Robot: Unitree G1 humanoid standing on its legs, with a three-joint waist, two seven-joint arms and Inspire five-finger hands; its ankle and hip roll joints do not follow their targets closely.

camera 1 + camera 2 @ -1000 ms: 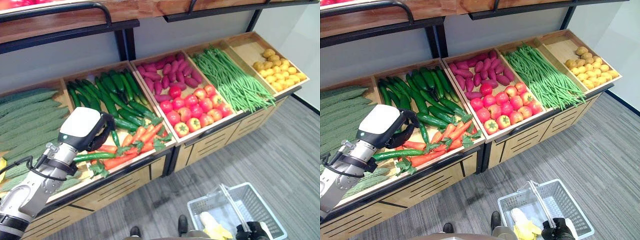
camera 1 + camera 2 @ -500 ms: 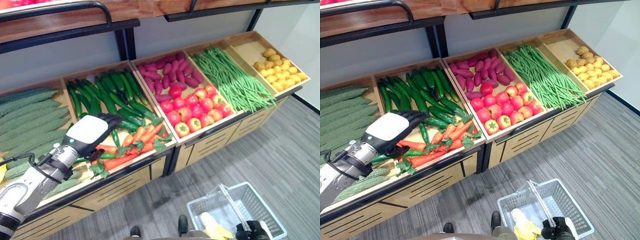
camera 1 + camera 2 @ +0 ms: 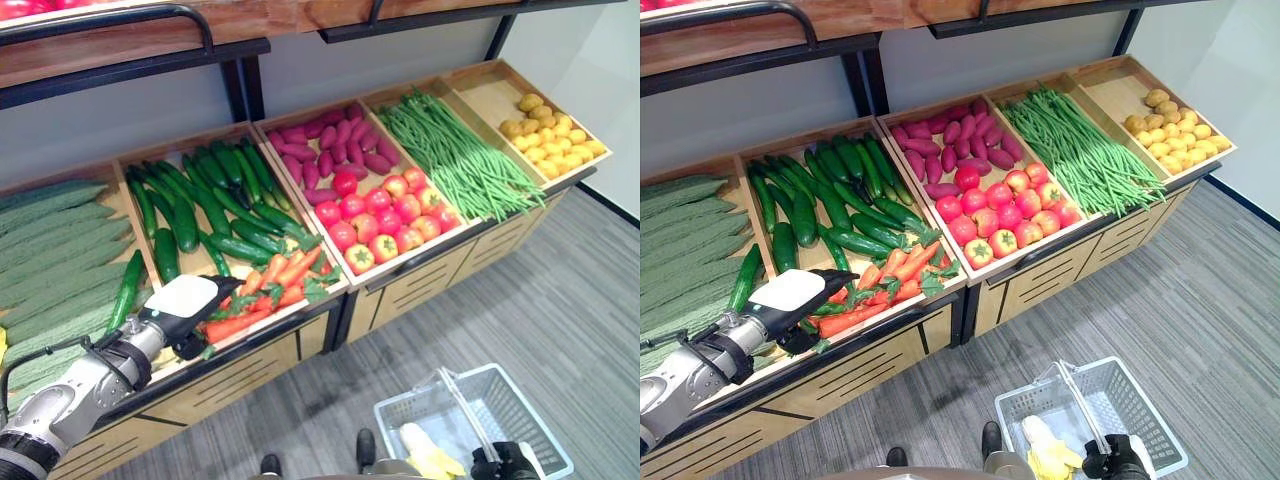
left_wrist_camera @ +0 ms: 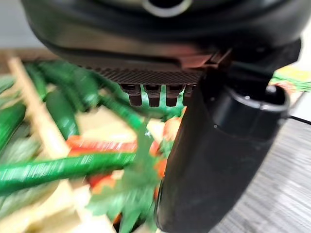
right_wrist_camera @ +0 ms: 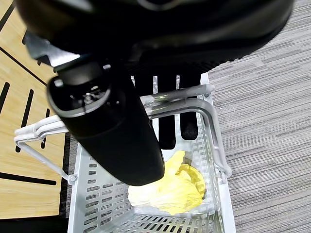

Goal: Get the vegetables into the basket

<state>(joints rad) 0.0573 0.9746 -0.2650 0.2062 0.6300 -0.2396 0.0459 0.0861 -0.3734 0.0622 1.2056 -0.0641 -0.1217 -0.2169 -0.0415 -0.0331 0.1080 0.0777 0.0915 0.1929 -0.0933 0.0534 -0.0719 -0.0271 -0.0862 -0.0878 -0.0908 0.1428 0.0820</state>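
The left hand has dropped to the wooden crate's front edge, fingers spread open over orange carrots; it grips nothing.

The right hand is curled around the light grey-blue plastic basket's handle.

1. Eye views: bright, even indoor light; soft shadow under the upper shelf; no glare
2. Left wrist view: carrots and greens smeared by blur; left hand dark
3. Right wrist view: basket sharp; right hand dark, underlit
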